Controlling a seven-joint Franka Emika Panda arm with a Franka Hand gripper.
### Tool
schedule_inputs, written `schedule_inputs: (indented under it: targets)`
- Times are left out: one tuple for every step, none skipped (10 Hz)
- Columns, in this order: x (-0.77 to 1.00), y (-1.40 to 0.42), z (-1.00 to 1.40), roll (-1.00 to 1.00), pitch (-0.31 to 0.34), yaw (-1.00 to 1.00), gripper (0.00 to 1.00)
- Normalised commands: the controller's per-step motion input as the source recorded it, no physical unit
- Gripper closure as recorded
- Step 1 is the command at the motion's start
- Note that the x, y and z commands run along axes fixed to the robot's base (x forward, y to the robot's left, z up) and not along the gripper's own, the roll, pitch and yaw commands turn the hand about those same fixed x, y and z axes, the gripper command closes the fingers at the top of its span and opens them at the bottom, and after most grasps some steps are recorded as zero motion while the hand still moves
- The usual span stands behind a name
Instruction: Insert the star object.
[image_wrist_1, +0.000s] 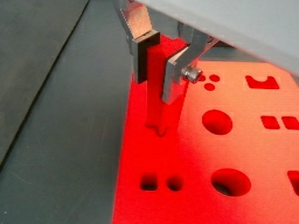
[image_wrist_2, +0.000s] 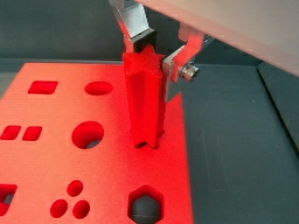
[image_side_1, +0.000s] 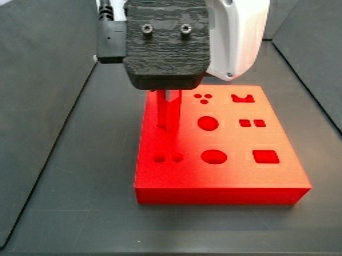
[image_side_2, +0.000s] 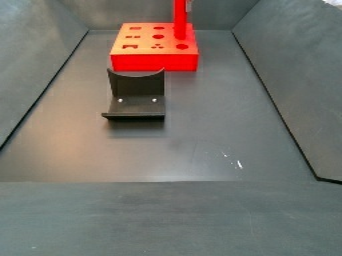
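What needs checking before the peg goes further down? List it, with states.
1. Gripper shut on the peg: ok.
2. Peg upright in both wrist views: ok.
3. Peg tip at the block surface, near its edge: ok.
4. Tip seated in its own hole: cannot tell.
5. Holder clear of the block, on the floor: ok.

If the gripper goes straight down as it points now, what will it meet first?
Likely the red block: the gripper, shut on the peg, holds it upright, its lower end already at the block's top.
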Motion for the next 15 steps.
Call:
schedule_inputs:
  targets:
    - [-0.06, 0.00, -0.15, 0.01, 0.000, -0.01, 1.00]
    - [-0.19, 0.00, -0.13, 0.00, 0.000, 0.00, 1.00]
    - [-0.23, 0.00, -0.11, 0.06, 0.000, 0.08, 1.00]
    - [-0.01, 0.03, -0.17, 0.00, -0.049, 0.22, 1.00]
    - [0.04, 0.05, -0.22, -0.04, -0.107, 0.25, 1.00]
    - [0.07, 0.00, -0.15, -0.04, -0.087, 0.15, 1.00]
    - [0.03, 0.00, 0.00, 0.00, 0.000, 0.00, 1.00]
    - [0.26, -0.01, -0.43, 0.00, -0.033, 0.00, 1.00]
    - [0.22, 0.00, -0.68, 0.02, -0.063, 0.00, 1.00]
    - [0.08, 0.00, -0.91, 0.04, -0.136, 0.00, 1.00]
    - [0.03, 0.00, -0.95, 0.07, -0.131, 0.00, 1.00]
    - [0.00, 0.00, -0.97, 0.14, -0.086, 0.00, 1.00]
    - [0.00, 0.00, -0.96, 0.20, -0.036, 0.00, 1.00]
    - [0.00, 0.00, -1.00, 0.18, -0.027, 0.00, 1.00]
    - [0.00, 0.00, -1.00, 0.13, -0.074, 0.00, 1.00]
